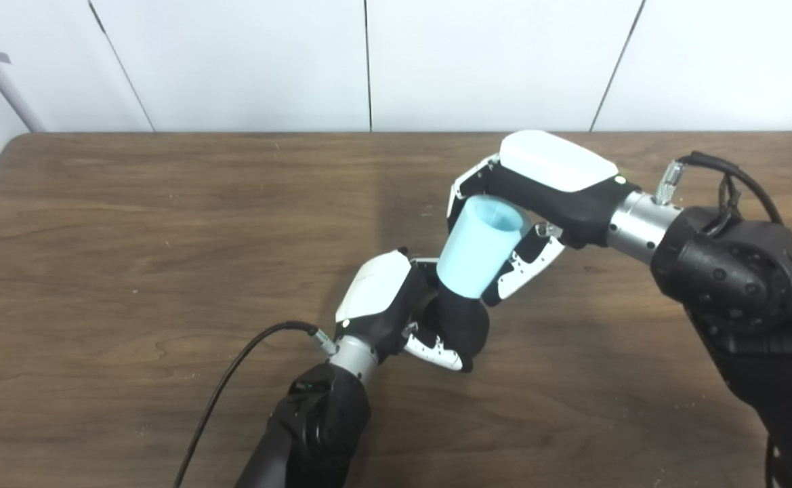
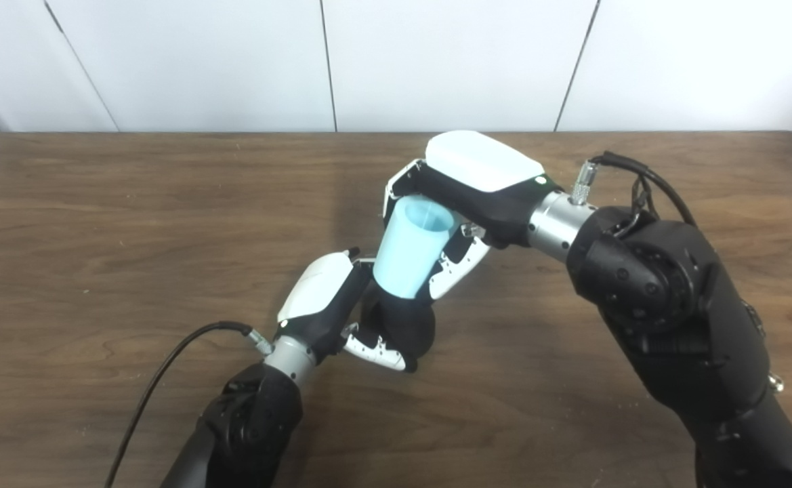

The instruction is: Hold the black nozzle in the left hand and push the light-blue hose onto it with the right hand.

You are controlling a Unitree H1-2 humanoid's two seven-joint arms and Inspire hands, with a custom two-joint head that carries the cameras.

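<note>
One black nozzle [image 1: 462, 324] is sitting in the left hand [image 1: 396, 305], fingers wrapping tight around it, above the middle of the table, and one light-blue hose [image 1: 480, 247] is standing tilted with its lower end meeting the nozzle top, open end facing up. The right hand [image 1: 538, 196] is gripping the hose, fingers and thumb clamping its sides near the upper rim. Two arms are coming in over one dark wooden table [image 1: 131, 237], a black cable [image 1: 233, 379] is trailing from the left wrist, and a white panelled wall [image 1: 368, 61] is running behind.
</note>
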